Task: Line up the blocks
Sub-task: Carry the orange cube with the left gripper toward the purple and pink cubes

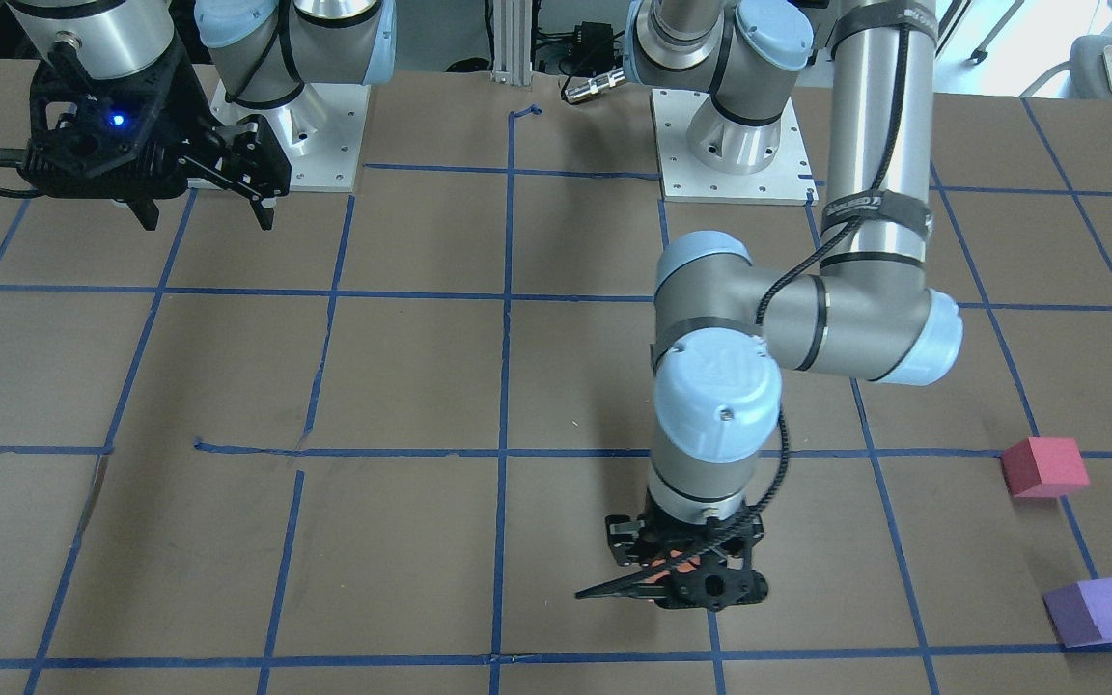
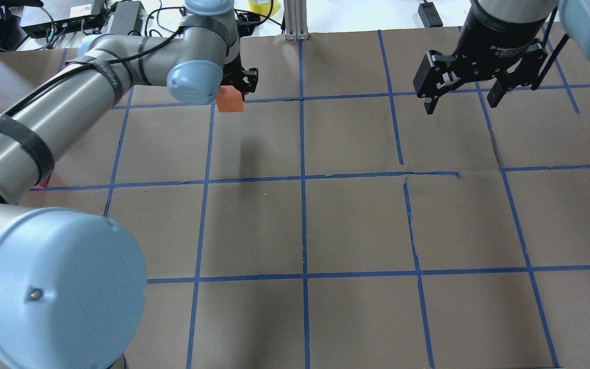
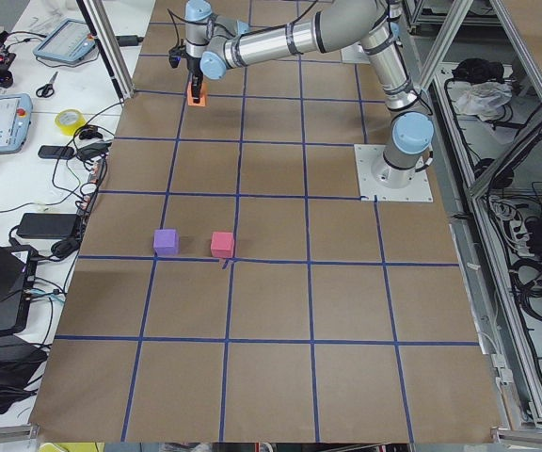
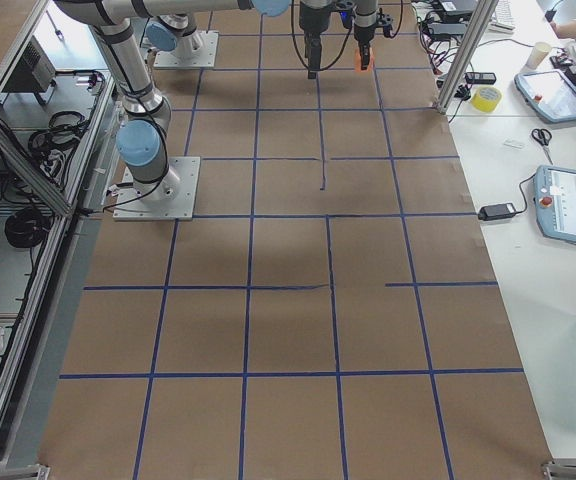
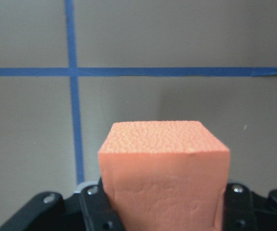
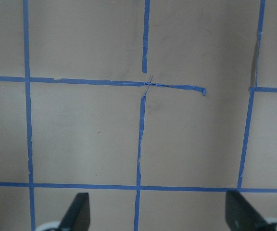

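My left gripper is shut on the orange block and holds it close over the table on the far side. The block also shows in the overhead view and in the exterior left view. The reddish-pink block and the purple block lie apart on the table, far out on my left side. They sit side by side in the exterior left view, pink and purple. My right gripper is open and empty, high above the table, with its fingertips spread wide.
The table is brown paper with a grid of blue tape lines. The two arm bases stand at the robot's edge. Tablets, tape rolls and cables lie beyond the far table edge.
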Controlling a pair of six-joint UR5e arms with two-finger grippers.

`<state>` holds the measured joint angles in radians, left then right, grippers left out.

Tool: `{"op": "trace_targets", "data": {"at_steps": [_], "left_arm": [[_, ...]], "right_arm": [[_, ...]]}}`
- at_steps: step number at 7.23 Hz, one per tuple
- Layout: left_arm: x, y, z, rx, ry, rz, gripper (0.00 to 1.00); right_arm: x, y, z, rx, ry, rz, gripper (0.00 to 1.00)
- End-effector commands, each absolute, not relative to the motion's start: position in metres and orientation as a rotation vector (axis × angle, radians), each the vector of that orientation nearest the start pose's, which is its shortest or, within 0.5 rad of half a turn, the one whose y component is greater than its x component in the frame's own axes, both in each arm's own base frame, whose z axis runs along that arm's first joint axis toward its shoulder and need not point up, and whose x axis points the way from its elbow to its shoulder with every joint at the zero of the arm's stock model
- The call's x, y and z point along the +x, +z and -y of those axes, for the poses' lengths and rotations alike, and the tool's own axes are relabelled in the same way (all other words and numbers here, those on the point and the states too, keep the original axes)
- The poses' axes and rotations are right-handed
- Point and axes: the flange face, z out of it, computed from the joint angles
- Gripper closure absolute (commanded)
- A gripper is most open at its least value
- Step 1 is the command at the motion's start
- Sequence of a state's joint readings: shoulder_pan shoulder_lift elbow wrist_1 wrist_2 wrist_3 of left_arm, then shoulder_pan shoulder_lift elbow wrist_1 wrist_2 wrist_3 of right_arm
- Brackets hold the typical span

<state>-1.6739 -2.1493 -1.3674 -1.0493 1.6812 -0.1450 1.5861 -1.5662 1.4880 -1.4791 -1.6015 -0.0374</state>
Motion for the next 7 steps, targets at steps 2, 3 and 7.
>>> {"op": "trace_targets", "data": {"at_steps": [2, 3, 7], "left_arm": [[-0.018, 0.295, 0.702, -0.134, -0.149, -3.063, 0.99], [0.034, 0.297, 0.692, -0.082, -0.133, -3.066, 1.0], [0.208, 0.344, 0.659, -0.084, -0.109, -3.077, 1.0]], "right_arm": [[0.138, 0.517, 0.489, -0.083, 0.02, -3.171, 0.0], [0.138, 0.517, 0.489, -0.085, 0.02, -3.171, 0.0], [0.138, 0.517, 0.489, -0.083, 0.02, -3.169, 0.0]]}}
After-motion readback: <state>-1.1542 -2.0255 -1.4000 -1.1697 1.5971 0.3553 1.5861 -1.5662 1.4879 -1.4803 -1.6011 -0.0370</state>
